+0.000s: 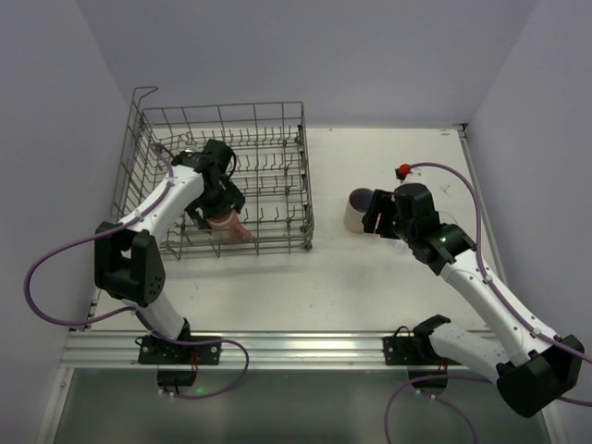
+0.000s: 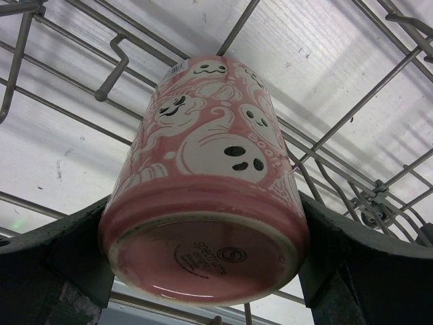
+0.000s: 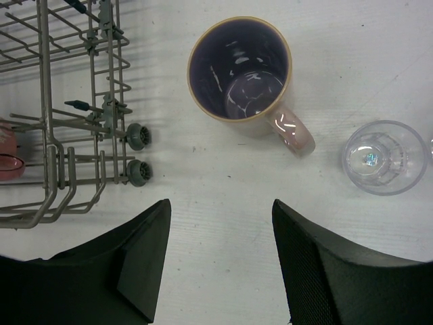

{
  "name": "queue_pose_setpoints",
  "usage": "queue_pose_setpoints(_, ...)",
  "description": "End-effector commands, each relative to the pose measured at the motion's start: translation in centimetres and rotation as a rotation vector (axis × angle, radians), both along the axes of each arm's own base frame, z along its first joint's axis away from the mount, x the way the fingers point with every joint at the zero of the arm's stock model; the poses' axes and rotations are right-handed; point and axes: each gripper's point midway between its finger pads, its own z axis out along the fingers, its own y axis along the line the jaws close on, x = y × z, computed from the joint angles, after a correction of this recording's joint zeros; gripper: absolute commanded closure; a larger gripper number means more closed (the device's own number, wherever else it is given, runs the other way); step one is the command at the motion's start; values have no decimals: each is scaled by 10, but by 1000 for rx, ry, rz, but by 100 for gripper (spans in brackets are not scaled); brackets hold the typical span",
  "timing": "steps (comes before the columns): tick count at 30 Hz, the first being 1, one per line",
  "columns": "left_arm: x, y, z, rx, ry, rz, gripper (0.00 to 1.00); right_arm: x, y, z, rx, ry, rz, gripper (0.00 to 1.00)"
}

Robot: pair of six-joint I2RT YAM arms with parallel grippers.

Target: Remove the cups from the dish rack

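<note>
A pink mug with white ghosts fills the left wrist view, its base turned toward the camera. My left gripper is shut on it, one dark finger pressed on each side. This happens inside the grey wire dish rack, near its front, where the mug shows below the left gripper. My right gripper is open over bare table, with nothing between its fingers. Just beyond it stand an upright pale mug with a dark purple inside and a clear glass tumbler.
The rack's front right corner with two small wheels lies left of the right gripper. A pink cup edge shows inside the rack. White walls close in the table on three sides. A metal rail runs along the near edge.
</note>
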Motion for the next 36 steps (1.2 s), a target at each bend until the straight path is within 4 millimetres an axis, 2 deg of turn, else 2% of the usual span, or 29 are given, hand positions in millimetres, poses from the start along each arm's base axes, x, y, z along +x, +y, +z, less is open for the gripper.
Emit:
queue_pose_setpoints(1, 11, -4, 9, -22, -54, -30, 100, 0, 3, 23, 40, -58, 6, 36)
queue_pose_setpoints(8, 23, 3, 69, 7, -201, -70, 100, -2, 8, 50, 81, -96, 27, 36)
queue_pose_setpoints(10, 25, 1, 89, -2, -247, -88, 100, -1, 9, 51, 84, -91, 27, 36)
queue_pose_setpoints(13, 25, -5, 113, -34, -297, -115, 100, 0, 12, 53, 89, -83, 36, 36)
queue_pose_setpoints(18, 18, -31, 147, -179, -356, -201, 100, 2, 25, 56, 125, -71, 83, 36)
queue_pose_setpoints(20, 17, -47, 166, -248, -411, -259, 100, -2, 36, 59, 165, -64, 136, 35)
queue_pose_setpoints(23, 15, -67, 191, -363, -528, -339, 100, -13, 66, 74, 299, -70, 271, 25)
queue_pose_setpoints(24, 10, -71, 206, -399, -587, -366, 100, -14, 75, 85, 355, -87, 303, 23)
queue_pose_setpoints(25, 15, -83, 214, -457, -649, -415, 100, -24, 89, 92, 417, -68, 382, 22)
queue_pose_setpoints(27, 10, -90, 234, -501, -762, -476, 100, -27, 102, 105, 495, -68, 429, 20)
queue_pose_setpoints(28, 15, -95, 250, -522, -851, -509, 100, -28, 107, 111, 522, -67, 452, 20)
queue_pose_setpoints(29, 10, -100, 244, -547, -857, -550, 100, -32, 112, 118, 553, -61, 483, 18)
queue_pose_setpoints(30, 10, -102, 263, -560, -954, -579, 100, -32, 116, 123, 586, -49, 485, 17)
queue_pose_setpoints(32, 4, -109, 271, -598, -1030, -637, 100, -34, 123, 132, 638, -39, 511, 13)
queue_pose_setpoints(33, -2, -108, 264, -604, -1055, -648, 100, -40, 132, 145, 715, -30, 561, 12)
queue_pose_setpoints(34, -1, -110, 278, -608, -1150, -672, 100, -43, 137, 150, 756, -20, 588, 12)
queue_pose_setpoints(35, -4, -110, 281, -615, -1194, -693, 100, -45, 142, 146, 797, 17, 608, 12)
queue_pose_setpoints(36, -14, -109, 290, -617, -1257, -711, 100, -46, 149, 163, 883, 8, 636, 12)
